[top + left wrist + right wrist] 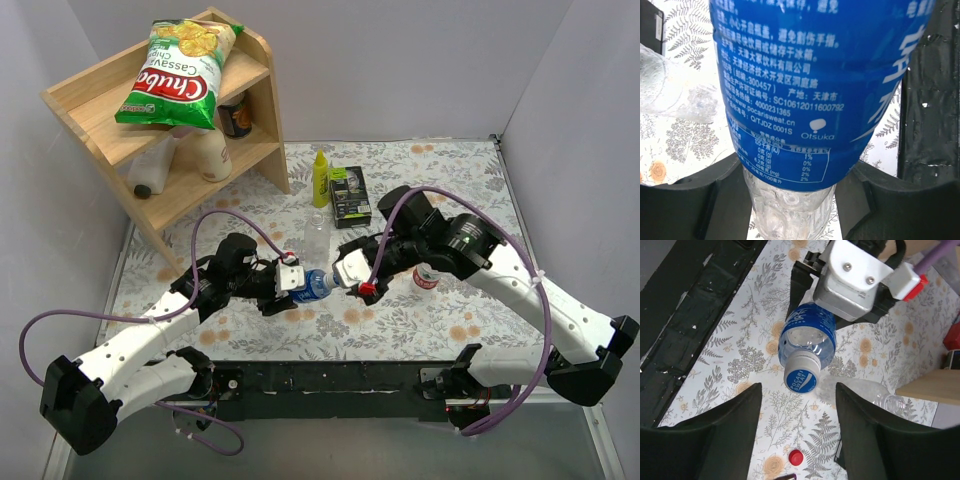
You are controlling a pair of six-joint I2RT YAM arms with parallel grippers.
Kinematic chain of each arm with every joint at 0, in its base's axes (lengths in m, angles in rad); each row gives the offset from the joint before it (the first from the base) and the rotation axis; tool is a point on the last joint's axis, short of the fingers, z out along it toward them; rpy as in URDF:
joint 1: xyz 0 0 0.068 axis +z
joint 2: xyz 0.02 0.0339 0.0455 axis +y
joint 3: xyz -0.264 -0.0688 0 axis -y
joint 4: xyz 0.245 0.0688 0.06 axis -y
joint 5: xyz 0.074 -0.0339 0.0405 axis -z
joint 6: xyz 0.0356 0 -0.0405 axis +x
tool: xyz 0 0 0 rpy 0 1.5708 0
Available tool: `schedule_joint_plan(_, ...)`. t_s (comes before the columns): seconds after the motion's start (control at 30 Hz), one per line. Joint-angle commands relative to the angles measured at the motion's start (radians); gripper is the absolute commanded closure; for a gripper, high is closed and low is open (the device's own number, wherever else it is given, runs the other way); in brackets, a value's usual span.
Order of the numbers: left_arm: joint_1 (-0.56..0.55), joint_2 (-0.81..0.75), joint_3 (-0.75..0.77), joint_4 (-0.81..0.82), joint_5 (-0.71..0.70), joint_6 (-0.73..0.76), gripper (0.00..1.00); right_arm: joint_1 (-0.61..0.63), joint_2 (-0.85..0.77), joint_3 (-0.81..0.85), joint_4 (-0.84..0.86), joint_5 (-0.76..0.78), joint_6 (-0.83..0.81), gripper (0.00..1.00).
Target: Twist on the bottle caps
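I judge this to be the twisting step on 1 of the 3 bottles. My left pincer [300,283] is clamped on the blue-labelled bottle [316,286] and holds it on its side, seemingly lifted off the counter [715,365]. The neck points at my right pincer [799,399], whose fingers stand apart on either side of the cap [801,378] without touching it. The cap sits square on the neck, but I cannot tell from here whether it is threaded home or only resting on the first turn. For the next move I would keep the wrist in line with the bottle's axis, bring the fingers together on the cap's rim, and turn it while the left side holds firm against the twist. The cap is small and smooth, so an off-centre pinch would likely slip. The bottle itself is clear ribbed plastic wrapped in a glossy blue film with white print, and its cap is pale with white lettering on a blue top. A loose red cap [796,457] lies on the counter beneath my right wrist, and the unlabelled bottle [316,240] lies on its side just beyond.
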Motion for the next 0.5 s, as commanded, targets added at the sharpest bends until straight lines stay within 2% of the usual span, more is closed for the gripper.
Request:
schedule_joint_plan(0.0, -0.002, -0.006, 0.033, -0.018, 0.049, 0.016, 1.0, 0.048, 0.025, -0.009, 0.037, 0.02, -0.055, 0.36)
schedule_joint_plan(0.47, -0.002, -0.006, 0.037, -0.004, 0.054, 0.012, 1.0, 0.067, 0.034, -0.053, 0.087, 0.064, -0.026, 0.54)
